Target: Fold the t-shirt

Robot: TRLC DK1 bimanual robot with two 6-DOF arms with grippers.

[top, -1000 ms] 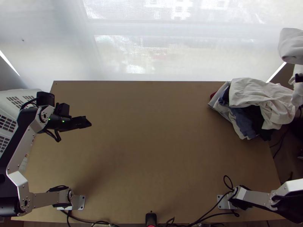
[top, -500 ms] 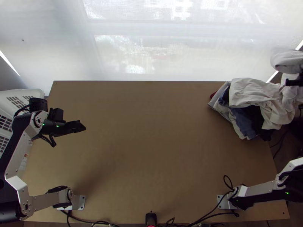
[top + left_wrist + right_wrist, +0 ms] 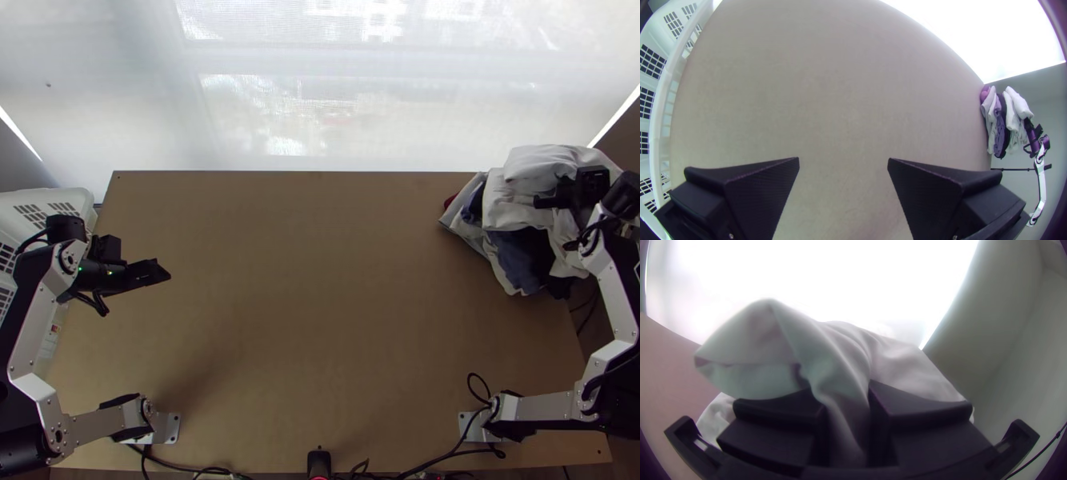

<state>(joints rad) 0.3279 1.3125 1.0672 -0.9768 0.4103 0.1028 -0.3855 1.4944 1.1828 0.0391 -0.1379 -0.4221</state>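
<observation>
My left gripper (image 3: 164, 272) hangs over the table's left part; in the left wrist view the same gripper (image 3: 843, 164) is open, bare table between its fingers. At the far right, my right gripper (image 3: 552, 196) is over the clothes pile. In the right wrist view my right gripper (image 3: 847, 395) is shut on a bunched fold of white cloth (image 3: 835, 355), whose loose parts bulge out beyond both fingers. From above, this white cloth (image 3: 544, 164) lies bunched at the pile's top; whether it is a t-shirt I cannot tell.
A pile of white, blue and black clothes (image 3: 516, 260) rests on the table's far right corner and edge. A white plastic basket stands beyond the left edge. The wooden table (image 3: 320, 304) stretches between the arms, with cables along its near edge.
The right arm has swung inward from the right edge, bringing the white cloth left and down over the pile. My left gripper has shifted slightly left and nearer the table's near side.
</observation>
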